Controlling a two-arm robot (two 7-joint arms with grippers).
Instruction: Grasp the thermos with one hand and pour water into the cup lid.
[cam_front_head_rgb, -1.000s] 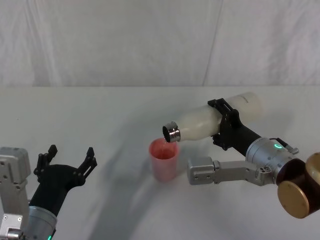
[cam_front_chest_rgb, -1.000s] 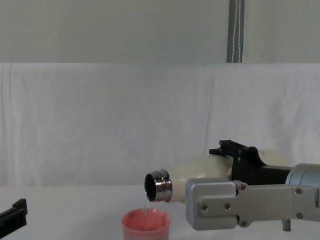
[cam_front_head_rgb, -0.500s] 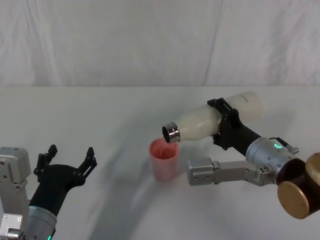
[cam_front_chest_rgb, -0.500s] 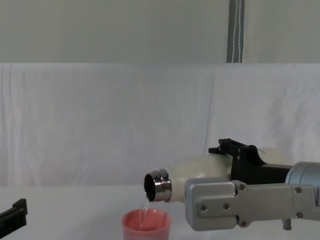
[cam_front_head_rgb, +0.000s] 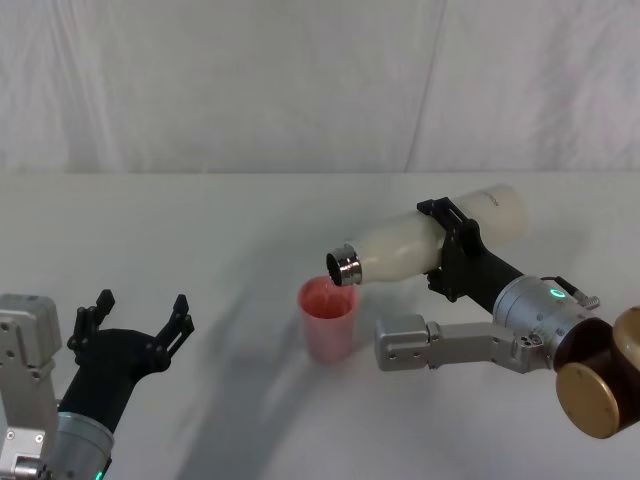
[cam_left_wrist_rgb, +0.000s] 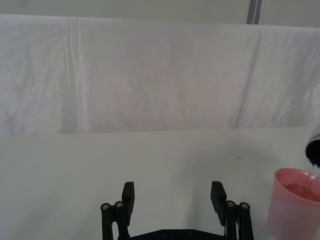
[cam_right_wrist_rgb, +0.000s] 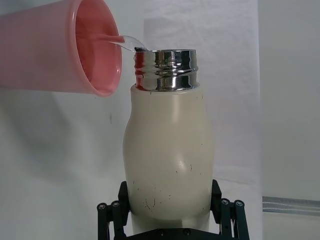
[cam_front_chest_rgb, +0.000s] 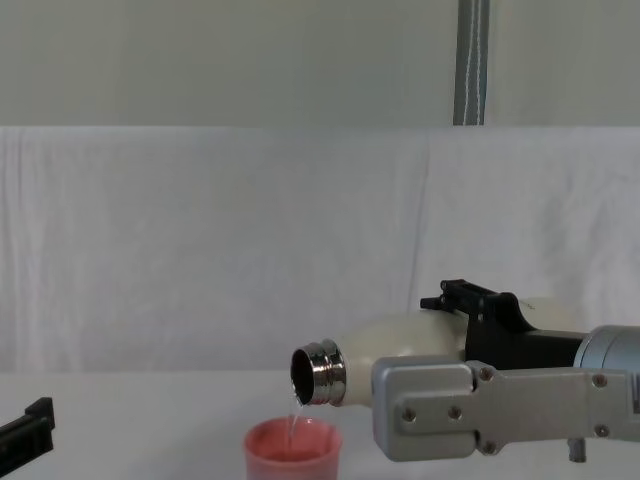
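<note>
Right tool clamps one thermos, tilted; water enters one cup lid. Left tool spread, idle.

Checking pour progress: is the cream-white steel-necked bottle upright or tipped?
Tipped: the cream-white bottle, held by the right gripper, angles its neck down over the pink cup.

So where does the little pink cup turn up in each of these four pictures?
Head view: the cup lid stands mid-table, under the thermos mouth.
Chest view: the cup lid sits at the bottom edge, centre-left.
Left wrist view: it is at the lower right corner.
Right wrist view: it lies across the upper left.
Shared landmark: the thermos's shiny steel neck just above the cup rim; the right pincer holds the thermos.
</note>
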